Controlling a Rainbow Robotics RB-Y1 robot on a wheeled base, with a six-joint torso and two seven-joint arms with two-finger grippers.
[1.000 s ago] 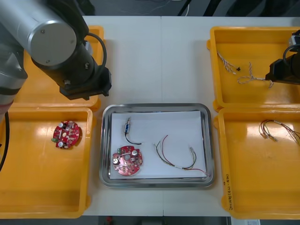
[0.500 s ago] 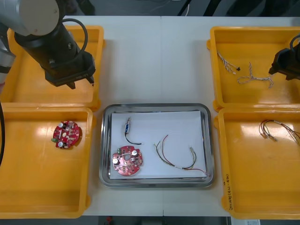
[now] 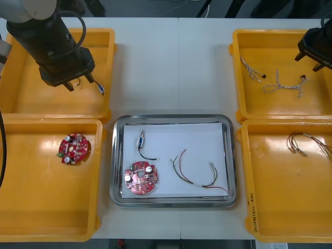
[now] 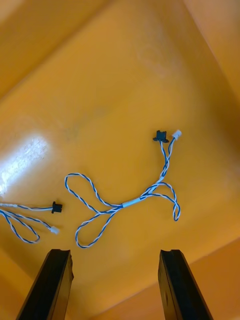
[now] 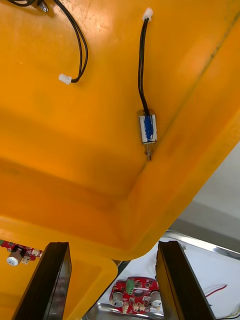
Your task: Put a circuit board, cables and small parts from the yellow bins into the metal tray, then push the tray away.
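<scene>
The metal tray, white inside, holds a round red circuit board, a black cable with a blue part and a red and yellow cable. My left gripper hovers open over the far left yellow bin; past its fingers lies another black cable with a blue part. My right gripper is open above the far right yellow bin. A twisted blue and white cable lies on the bin floor just beyond the right gripper.
A second circuit board lies in the near left bin. Red and yellow cables lie in the near right bin. Another twisted cable and another black cable rest in the far bins.
My left arm has drawn back from the tray's corner to over the far left bin. My right gripper has moved toward the table's far edge, away from the twisted cable.
</scene>
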